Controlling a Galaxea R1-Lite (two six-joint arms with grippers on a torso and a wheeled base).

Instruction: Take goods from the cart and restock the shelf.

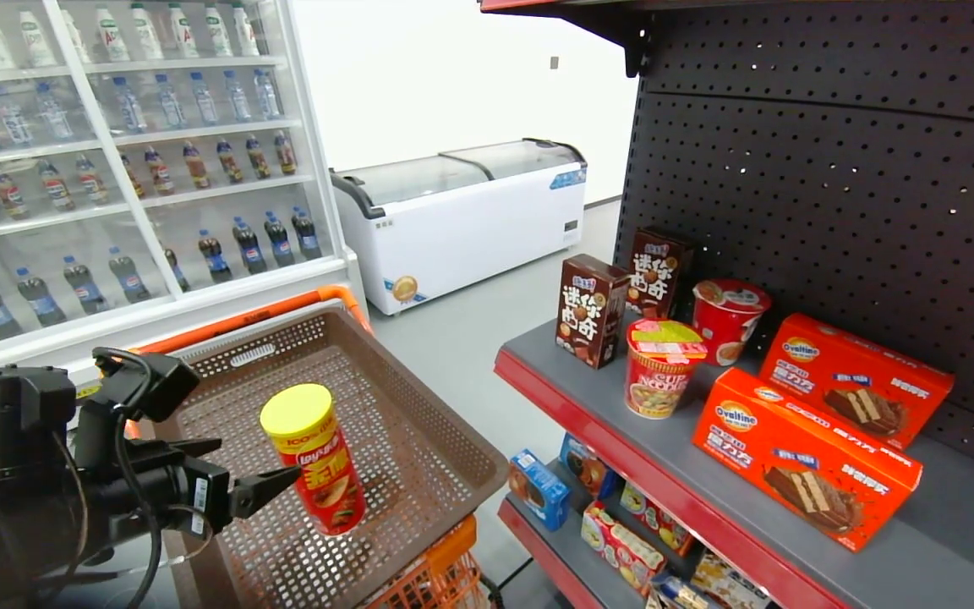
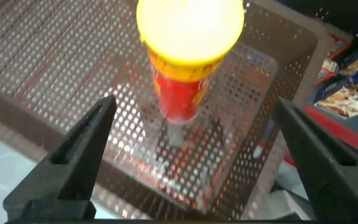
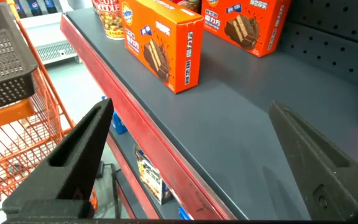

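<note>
My left end effector (image 2: 194, 104) is hanging with fingers spread wide, gripping nothing. It is hovering over the near side of the brown perforated plastic basket (image 1: 419, 423) on the orange wire cart (image 1: 284, 306). The fingers are pointing diagonally downward, toward the shelf side.

The target is the tall red cylindrical chip canister with the yellow plastic lid (image 1: 314, 461).
- It is standing on the basket floor straight ahead of my left fingertips, lid up.
- Its long axis is running near vertical, leaning slightly in the head view.
- In the left wrist view it is sitting centred between the two fingers but beyond their tips, so the jaws are not yet around it.
- In the head view one fingertip is showing very close to the canister's side. I can't tell if it is touching.

Judgement: the left arm is much the nearer one, so this is its pick. I'm reading the next move as a straight advance along the finger direction until the canister body is sitting between the pads. Then I'd close across the diameter, below the lid. The risk is tipping the tall upright canister before the fingers close.

My right end effector (image 3: 191, 107) is also spread wide and empty. It is hanging above the bare grey shelf deck with the red front edge (image 3: 241, 124), well apart from the cart. Orange cardboard wafer boxes (image 3: 166, 43) are standing further along that deck, ahead of it.
</note>
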